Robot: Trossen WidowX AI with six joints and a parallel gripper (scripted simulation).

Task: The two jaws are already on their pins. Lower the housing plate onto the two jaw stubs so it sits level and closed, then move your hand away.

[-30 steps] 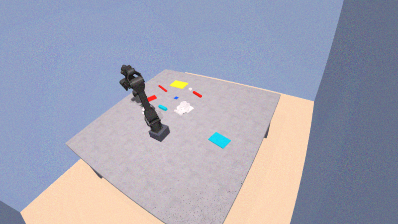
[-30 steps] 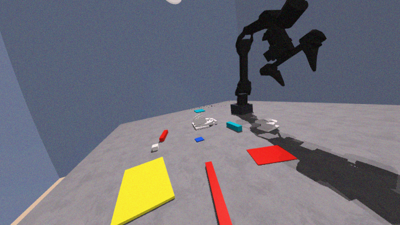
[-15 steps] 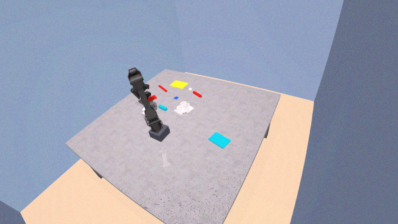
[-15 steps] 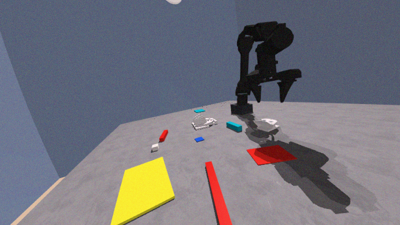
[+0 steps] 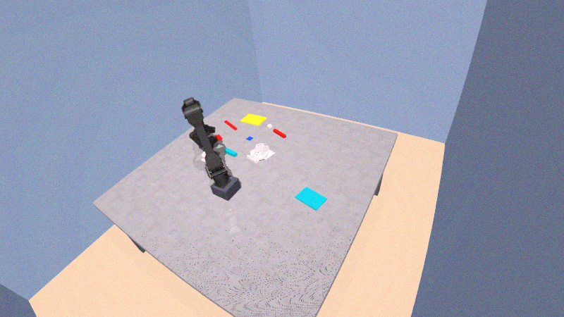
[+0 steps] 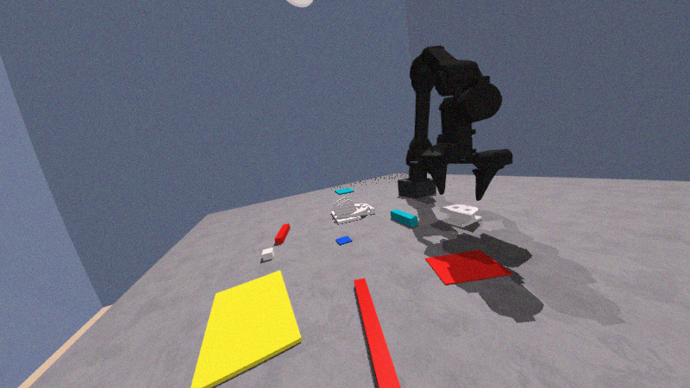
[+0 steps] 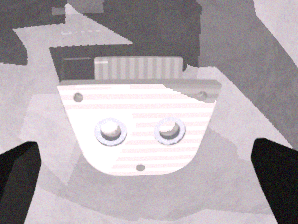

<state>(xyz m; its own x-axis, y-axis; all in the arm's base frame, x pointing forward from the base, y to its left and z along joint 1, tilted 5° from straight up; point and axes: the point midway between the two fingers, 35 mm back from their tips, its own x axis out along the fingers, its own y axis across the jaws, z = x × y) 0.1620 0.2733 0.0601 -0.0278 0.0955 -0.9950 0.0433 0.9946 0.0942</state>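
Observation:
A white housing plate with two large ringed holes and small holes sits raised on a pale stand. A ribbed block shows past the plate's straight edge in the wrist view. My gripper is open and empty, pointing down above the plate, with a finger to each side of it. A white assembly with thin curved parts lies on the table; I cannot make out its jaws, pins or stubs.
A cyan block lies between the stand and the assembly. Nearby are a red sheet, a blue tile, a yellow sheet, two red bars, a small white block and a cyan sheet.

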